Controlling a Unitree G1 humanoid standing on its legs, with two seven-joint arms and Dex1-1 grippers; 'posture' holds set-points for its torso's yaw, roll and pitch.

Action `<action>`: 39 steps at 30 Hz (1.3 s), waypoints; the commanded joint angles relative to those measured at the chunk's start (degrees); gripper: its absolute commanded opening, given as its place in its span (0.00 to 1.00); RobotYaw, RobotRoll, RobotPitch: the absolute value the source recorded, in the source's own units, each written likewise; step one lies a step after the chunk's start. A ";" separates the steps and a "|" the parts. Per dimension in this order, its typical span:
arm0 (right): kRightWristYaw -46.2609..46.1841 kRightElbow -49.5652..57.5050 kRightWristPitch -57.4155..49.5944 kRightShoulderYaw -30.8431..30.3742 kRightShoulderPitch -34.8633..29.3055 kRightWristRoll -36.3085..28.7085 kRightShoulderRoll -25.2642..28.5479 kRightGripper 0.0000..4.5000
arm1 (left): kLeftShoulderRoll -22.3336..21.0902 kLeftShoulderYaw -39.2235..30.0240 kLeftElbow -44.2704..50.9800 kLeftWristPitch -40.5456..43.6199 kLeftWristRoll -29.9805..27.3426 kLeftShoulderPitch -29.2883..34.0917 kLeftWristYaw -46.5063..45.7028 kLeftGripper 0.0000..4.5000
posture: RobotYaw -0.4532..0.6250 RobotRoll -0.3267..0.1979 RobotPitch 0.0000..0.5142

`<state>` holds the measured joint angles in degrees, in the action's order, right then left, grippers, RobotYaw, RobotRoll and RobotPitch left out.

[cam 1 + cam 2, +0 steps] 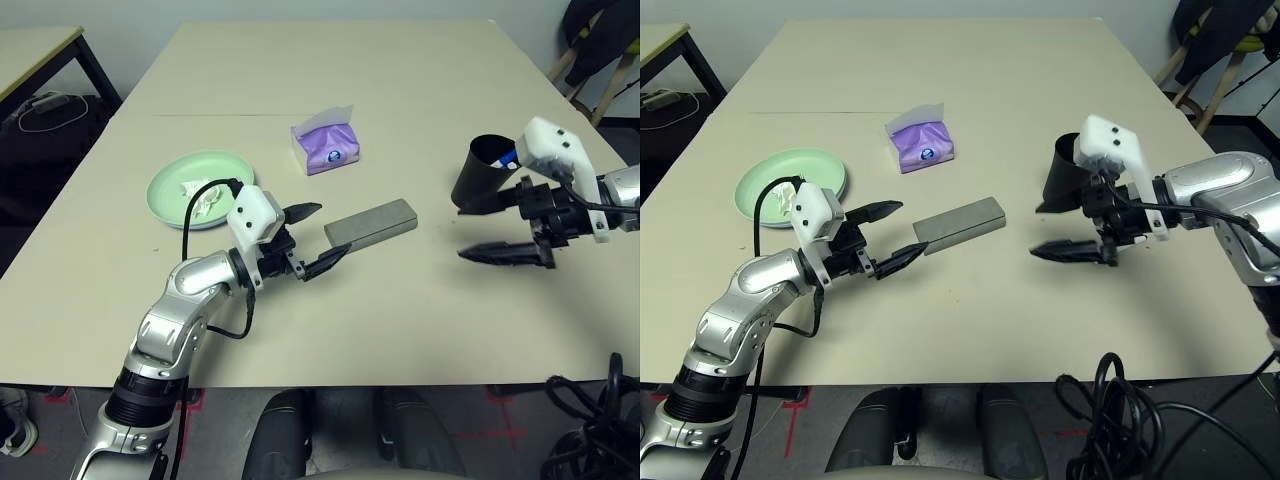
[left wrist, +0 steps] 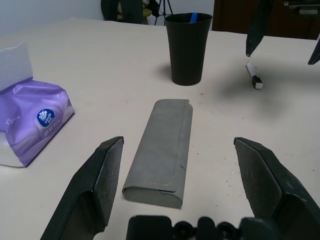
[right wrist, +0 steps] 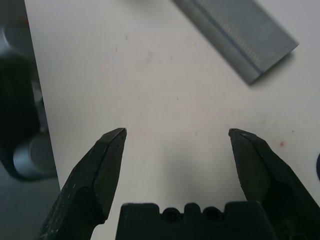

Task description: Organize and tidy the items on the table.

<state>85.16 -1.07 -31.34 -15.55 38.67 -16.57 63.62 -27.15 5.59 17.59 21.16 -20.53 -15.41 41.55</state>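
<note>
A grey glasses case (image 1: 372,224) lies mid-table. My left gripper (image 1: 330,232) is open at its near end, one finger on each side of the case's end (image 2: 162,152), not touching it. To the right stands a black cup (image 1: 485,172) with something blue (image 2: 194,17) in it. A white pen (image 2: 255,76) lies on the table beside the cup. My right gripper (image 1: 462,232) hovers open just in front of the cup, holding nothing (image 3: 177,133). A mint green plate (image 1: 170,180) at the left holds crumpled white tissue (image 1: 205,197).
A purple tissue pack (image 1: 325,148) stands behind the case. The table (image 1: 400,80) stretches bare toward the far edge. A smaller table (image 1: 30,50) stands at the far left, a chair (image 1: 600,50) at the far right, and cables (image 1: 1120,410) hang below the front edge.
</note>
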 commanded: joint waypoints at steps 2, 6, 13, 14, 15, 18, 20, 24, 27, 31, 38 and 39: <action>5.16 -8.03 13.60 -5.86 2.54 10.87 0.76 1.00 | -0.01 0.13 0.83 0.24 0.36 0.12 -0.26 1.00 | 0.40 0.62 0.25; 7.27 -15.21 22.94 -9.73 6.40 17.11 -0.90 1.00 | -0.02 0.04 0.97 0.30 0.42 0.25 -0.62 1.00 | 0.40 0.62 0.25; 7.34 -27.12 40.90 -17.66 12.57 27.46 -2.94 1.00 | -0.18 -0.32 1.90 0.43 0.39 1.21 -1.18 1.00 | 0.44 0.62 0.25; 7.34 -28.83 43.39 -18.28 13.35 29.09 -3.39 1.00 | -0.21 -0.34 2.11 0.52 0.36 1.35 -1.28 1.00 | 0.44 0.62 0.25; 7.34 -30.27 45.41 -18.89 14.03 30.38 -3.78 1.00 | -0.28 -0.41 2.45 0.68 0.27 1.59 -1.39 1.00 | 0.45 0.62 0.26; 7.34 -33.47 49.33 -20.53 15.61 32.30 -4.70 1.00 | -0.41 -0.49 3.08 1.07 0.13 1.98 -1.64 1.00 | 0.45 0.62 0.26; 7.34 -34.65 51.25 -21.32 16.32 33.01 -5.03 1.00 | -0.49 -0.63 3.48 1.32 0.08 2.22 -1.76 1.00 | 0.46 0.62 0.26; 7.34 -38.03 56.63 -22.19 18.14 36.37 -6.98 1.00 | -0.60 -0.94 4.25 1.88 -0.05 2.60 -2.17 1.00 | 0.47 0.62 0.27; 7.34 -40.21 60.00 -22.48 19.05 37.79 -8.66 1.00 | -0.57 -0.96 4.78 2.22 -0.02 2.86 -2.44 1.00 | 0.47 0.62 0.28; 7.34 -42.46 64.50 -23.27 19.79 39.08 -9.84 1.00 | -0.61 -1.15 5.47 2.87 -0.03 3.10 -2.96 1.00 | 0.48 0.62 0.29; 5.65 -47.40 72.31 -23.59 20.49 44.98 -10.19 1.00 | -0.95 -1.79 7.01 3.77 -0.15 4.26 -4.06 1.00 | 0.51 0.62 0.31; 4.99 -48.30 72.91 -23.56 20.69 45.88 -10.35 1.00 | -0.98 -1.81 7.13 3.83 -0.16 4.35 -4.14 1.00 | 0.51 0.62 0.31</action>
<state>91.04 -47.66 40.29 -38.26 58.92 27.33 53.29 -27.74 4.33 23.14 24.36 -20.50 -12.06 37.83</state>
